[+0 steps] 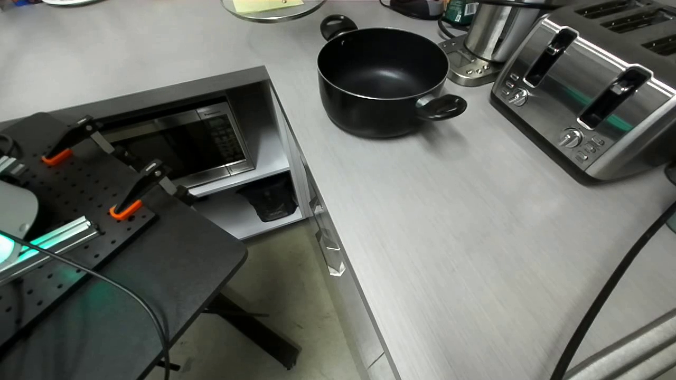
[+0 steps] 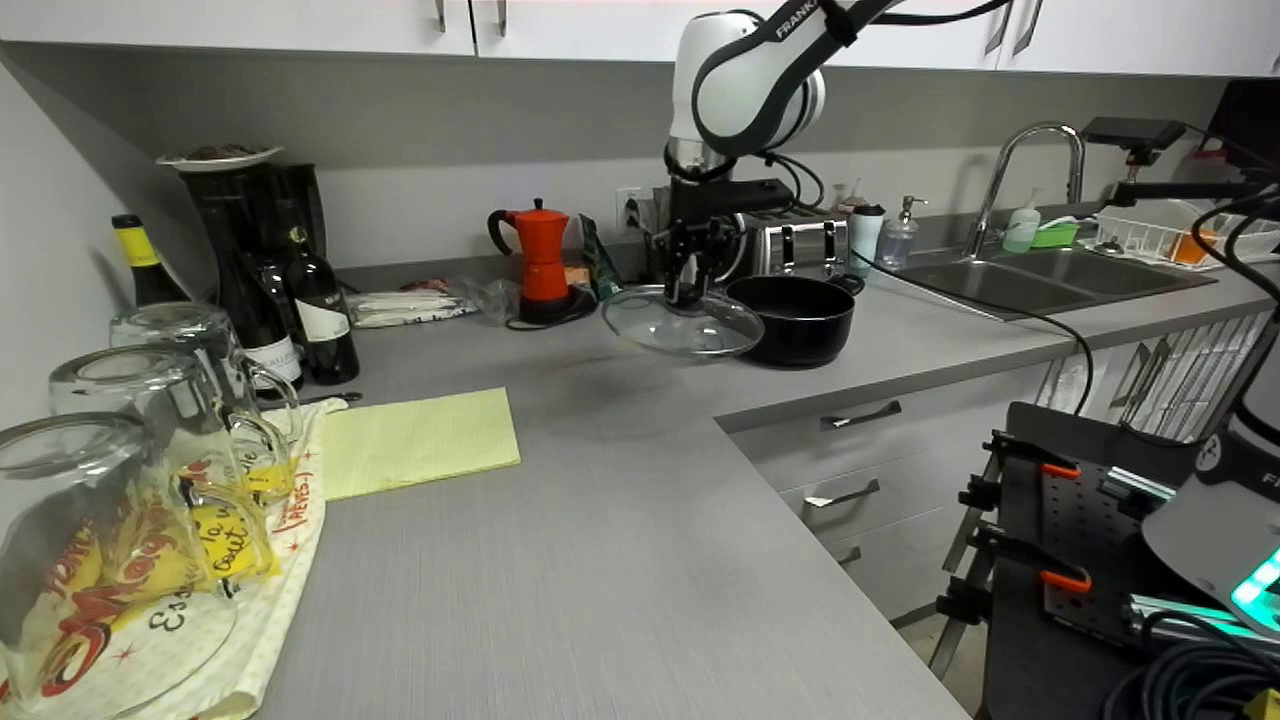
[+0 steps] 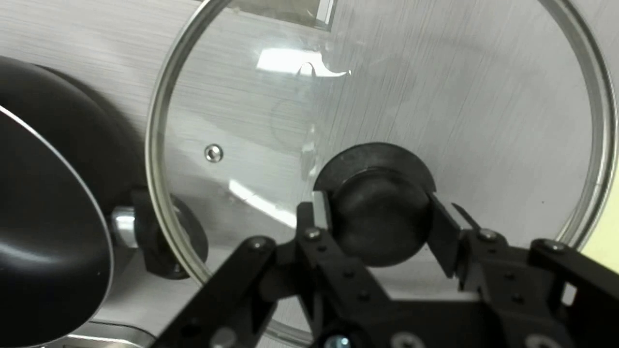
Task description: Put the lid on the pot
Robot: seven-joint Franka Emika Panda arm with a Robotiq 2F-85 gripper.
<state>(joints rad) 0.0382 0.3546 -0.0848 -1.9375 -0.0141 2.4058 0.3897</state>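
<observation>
The clear glass lid [image 3: 261, 116] has a thin metal rim and a dark centre knob. My gripper [image 3: 379, 208] is shut on that knob, a finger on each side. In an exterior view, the lid [image 2: 640, 322] hangs roughly level above the counter under my gripper [image 2: 686, 292], beside the black pot [image 2: 800, 325]. In another exterior view only part of the lid [image 1: 274, 17] shows at the top edge, and the gripper is out of view. The pot [image 1: 369, 113] stands open on the counter. In the wrist view, the pot [image 3: 48, 270] is at the left; the lid's rim overlaps its near handle.
A silver toaster [image 1: 591, 111] and a steel appliance [image 1: 488, 37] stand close to the pot. A red moka pot [image 2: 543, 260] stands behind the lid. A yellow cloth [image 2: 420, 440], glass mugs [image 2: 130, 480] and wine bottles [image 2: 320, 320] are farther left. The counter edge [image 2: 760, 405] runs in front of the pot.
</observation>
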